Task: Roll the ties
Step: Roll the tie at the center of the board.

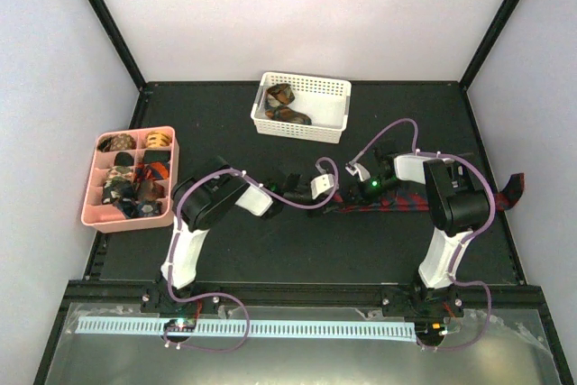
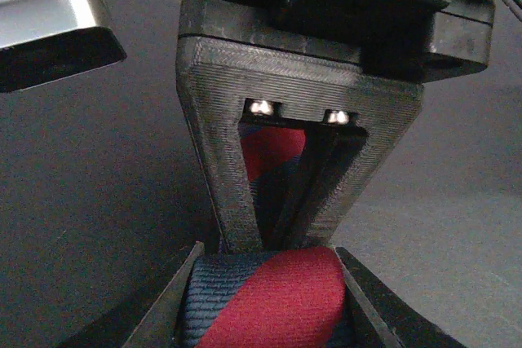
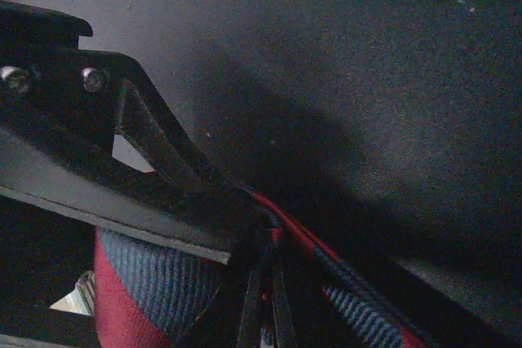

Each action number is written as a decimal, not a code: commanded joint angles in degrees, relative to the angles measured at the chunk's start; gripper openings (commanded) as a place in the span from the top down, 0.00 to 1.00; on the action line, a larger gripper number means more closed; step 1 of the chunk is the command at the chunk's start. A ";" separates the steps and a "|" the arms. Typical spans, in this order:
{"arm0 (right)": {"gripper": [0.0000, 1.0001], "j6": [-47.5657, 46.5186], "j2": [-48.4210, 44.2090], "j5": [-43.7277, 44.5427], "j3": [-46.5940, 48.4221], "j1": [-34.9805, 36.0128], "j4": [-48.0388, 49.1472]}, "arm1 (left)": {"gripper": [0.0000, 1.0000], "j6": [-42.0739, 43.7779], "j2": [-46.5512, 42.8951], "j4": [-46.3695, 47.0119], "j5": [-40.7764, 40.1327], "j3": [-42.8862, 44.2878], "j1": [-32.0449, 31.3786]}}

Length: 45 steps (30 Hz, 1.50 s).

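A dark red-and-navy striped tie [image 1: 406, 202] lies stretched across the black mat, its tail at the right edge [image 1: 512, 188]. Its left end is wound into a small coil. My left gripper [image 1: 332, 194] is shut on that coil; in the left wrist view the coil [image 2: 277, 303] fills the space between its fingers [image 2: 183, 299]. My right gripper [image 1: 354, 192] faces it closely and is shut on the tie just beside the coil. It shows as a black triangular frame in the left wrist view [image 2: 273, 238]. In the right wrist view its fingertips [image 3: 254, 299] pinch the fabric [image 3: 155, 283].
A white basket [image 1: 329, 87] at the back centre holds a loose, unrolled tie. A pink divided organizer [image 1: 90, 178] at the left holds several rolled ties. Purple cables loop over both arms. A perforated white strip runs along the near edge.
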 commanded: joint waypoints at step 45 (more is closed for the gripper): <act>0.62 1.47 -0.83 -4.60 5.92 1.22 -5.03 | 0.66 14.12 1.24 -25.22 -5.90 4.11 -0.54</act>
